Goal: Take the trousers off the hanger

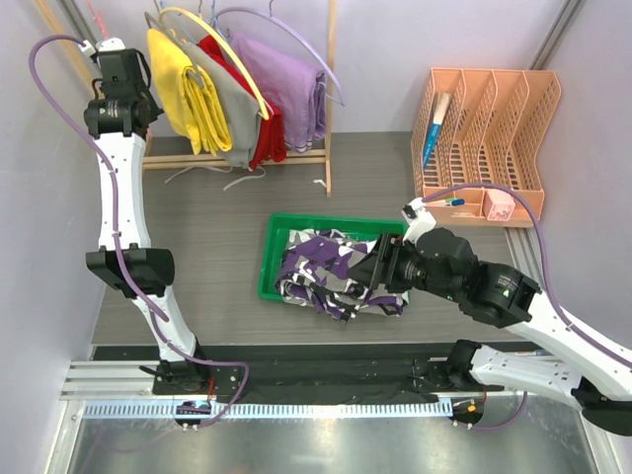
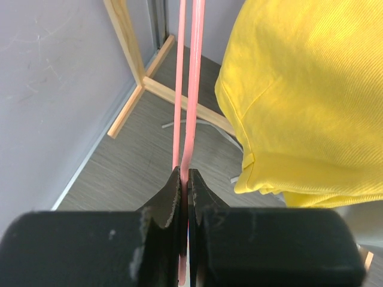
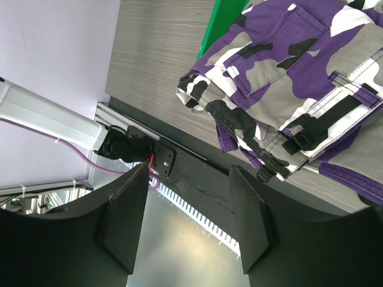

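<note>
Trousers (image 1: 321, 269) lie crumpled low in the middle of the top view. Most of the cloth is inside the green tray (image 1: 326, 220), with one end spilling over its lower right corner onto the bench (image 1: 207, 247). No hanger lies among them, so I judge the removal itself done. The cloth looks soft and floppy, patched in purple, white, grey and black, and the right wrist view shows stitched pockets, a dark strap and a button. The right gripper (image 3: 190, 176) hovers well above the right part of the trousers, its jaws apart with nothing between them. A finger passing too close could snag the strap or a fold and drag the garment out of the tray, and the overhang might also slide off under its own weight. Farther back, at the upper left of the top view, the left gripper (image 2: 185, 179) has its jaws clamped on the hanger (image 2: 190, 89). Its two thin pink rods run bare toward the upper edge of the left wrist view, near the wooden rack (image 2: 128, 54). Wire this thin, pinched at one spot, could swivel or slip. A yellow garment (image 2: 299, 89) hangs to its right in that view, so a careless swing might hook it.
</note>
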`<move>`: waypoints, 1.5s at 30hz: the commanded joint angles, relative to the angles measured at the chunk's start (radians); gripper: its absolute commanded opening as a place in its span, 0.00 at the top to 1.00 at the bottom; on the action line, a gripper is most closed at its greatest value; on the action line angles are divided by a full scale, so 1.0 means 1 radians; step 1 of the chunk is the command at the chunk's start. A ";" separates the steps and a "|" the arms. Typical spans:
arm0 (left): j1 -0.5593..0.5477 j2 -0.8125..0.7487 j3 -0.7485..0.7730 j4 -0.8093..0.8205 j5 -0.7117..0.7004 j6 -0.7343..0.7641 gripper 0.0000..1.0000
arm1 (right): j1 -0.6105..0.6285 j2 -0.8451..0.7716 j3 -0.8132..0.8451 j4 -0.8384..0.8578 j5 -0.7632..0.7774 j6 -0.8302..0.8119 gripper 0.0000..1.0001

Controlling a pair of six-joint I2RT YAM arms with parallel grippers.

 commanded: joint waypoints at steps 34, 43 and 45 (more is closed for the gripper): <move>-0.004 0.125 0.055 0.333 0.017 0.117 1.00 | 0.006 0.085 0.101 0.050 0.019 -0.076 0.39; -0.007 0.178 0.083 0.319 0.003 0.128 1.00 | 0.005 0.107 0.127 0.049 0.014 -0.094 0.39; -0.007 0.181 0.081 0.273 -0.020 0.117 1.00 | 0.005 0.111 0.130 0.050 0.008 -0.094 0.38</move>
